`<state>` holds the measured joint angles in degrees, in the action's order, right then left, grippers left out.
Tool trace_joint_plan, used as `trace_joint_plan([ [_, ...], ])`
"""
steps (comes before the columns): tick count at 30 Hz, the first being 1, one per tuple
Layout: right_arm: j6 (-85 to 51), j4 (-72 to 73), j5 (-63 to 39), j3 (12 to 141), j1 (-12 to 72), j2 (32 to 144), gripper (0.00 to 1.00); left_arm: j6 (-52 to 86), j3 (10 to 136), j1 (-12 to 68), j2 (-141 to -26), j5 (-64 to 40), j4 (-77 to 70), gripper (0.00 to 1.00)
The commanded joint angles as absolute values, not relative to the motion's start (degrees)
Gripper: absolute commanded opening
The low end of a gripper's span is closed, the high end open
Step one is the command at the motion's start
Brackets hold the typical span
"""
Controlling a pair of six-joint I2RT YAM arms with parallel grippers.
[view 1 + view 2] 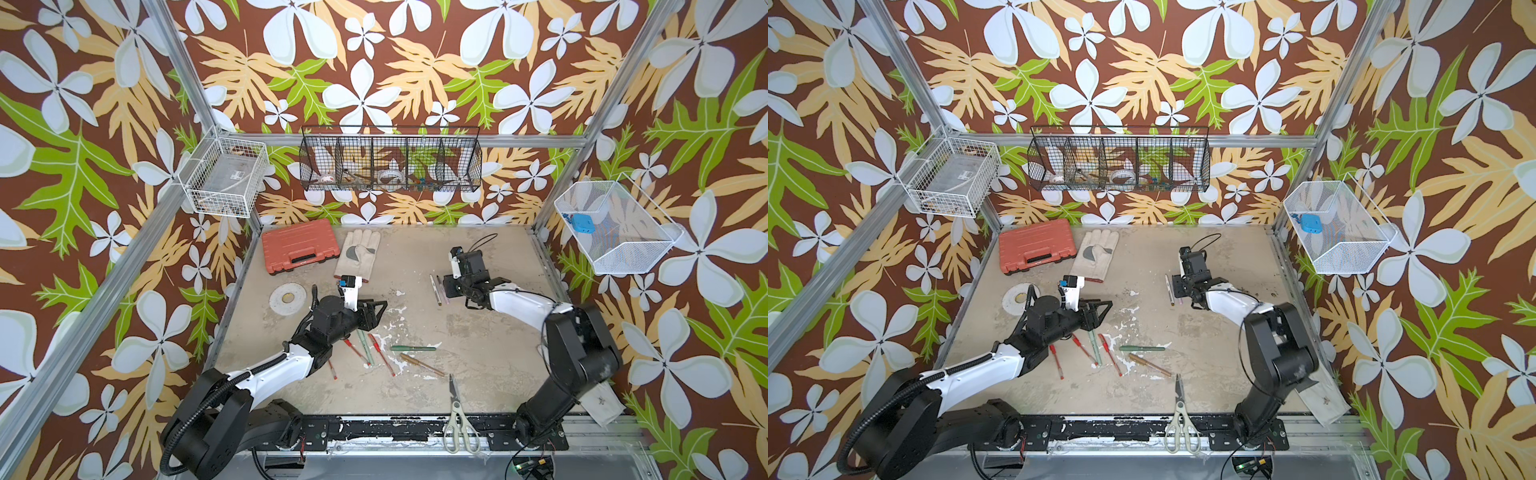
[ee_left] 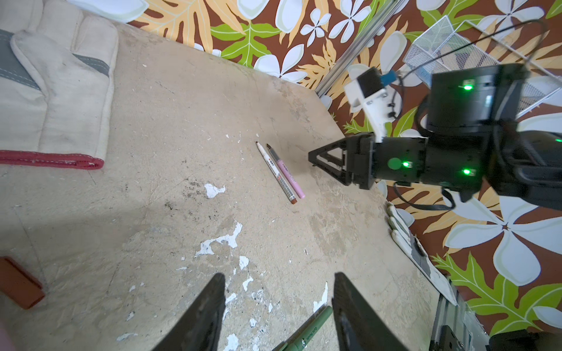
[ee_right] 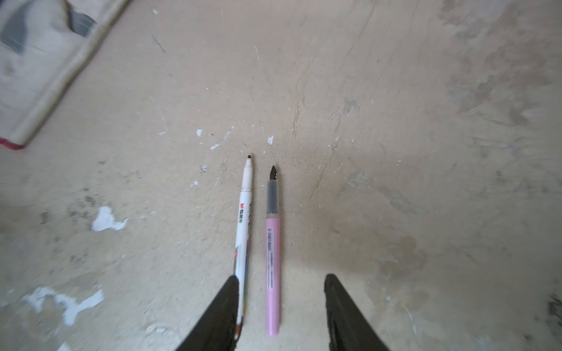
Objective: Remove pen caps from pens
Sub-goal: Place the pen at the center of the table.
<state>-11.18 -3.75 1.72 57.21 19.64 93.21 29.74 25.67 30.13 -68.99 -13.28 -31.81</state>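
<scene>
Two pens lie side by side on the table, a white marker (image 3: 243, 225) and a lilac-pink pen (image 3: 272, 261), both with bare tips. My right gripper (image 3: 279, 279) hovers open over their rear ends, the pink pen lying on the table below its jaws. In both top views that gripper (image 1: 446, 287) stands beside the pair (image 1: 437, 289). My left gripper (image 2: 279, 278) is open above the pale green pen (image 2: 307, 328). Near it lie red pens (image 1: 382, 354), a dark green pen (image 1: 413, 348) and a gold-brown pen (image 1: 422, 364). Loose pen caps are out of view.
Grey-handled scissors (image 1: 457, 419) lie at the front edge. An orange tool case (image 1: 299, 251), a work glove (image 1: 357, 253) and a tape roll (image 1: 287, 297) sit at the back left. Another glove (image 1: 598, 405) lies under the right arm. Wire baskets (image 1: 390, 164) hang on the walls.
</scene>
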Motion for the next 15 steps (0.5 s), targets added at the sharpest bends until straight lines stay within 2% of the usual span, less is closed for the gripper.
trace_joint_plan([
  [1,-8.70,-1.53,-0.70,53.52,20.13,86.07,0.58,29.88,25.17,30.23,-67.14,-10.47,-32.59,0.58],
  [3,-6.16,-1.58,-2.99,51.28,22.13,82.02,0.60,30.71,25.41,30.24,-66.15,-8.81,-30.75,0.58],
  [7,2.06,-3.26,-5.04,49.94,31.20,77.99,0.60,32.42,29.95,30.23,-66.69,-6.07,-20.20,0.59],
  [11,1.67,-4.04,-8.82,48.23,36.30,75.36,0.59,36.43,30.51,30.23,-65.61,-7.84,-15.03,0.58],
  [15,0.13,-3.87,-10.93,45.91,39.30,73.55,0.55,40.38,28.23,30.23,-62.51,-7.63,-11.26,0.56],
])
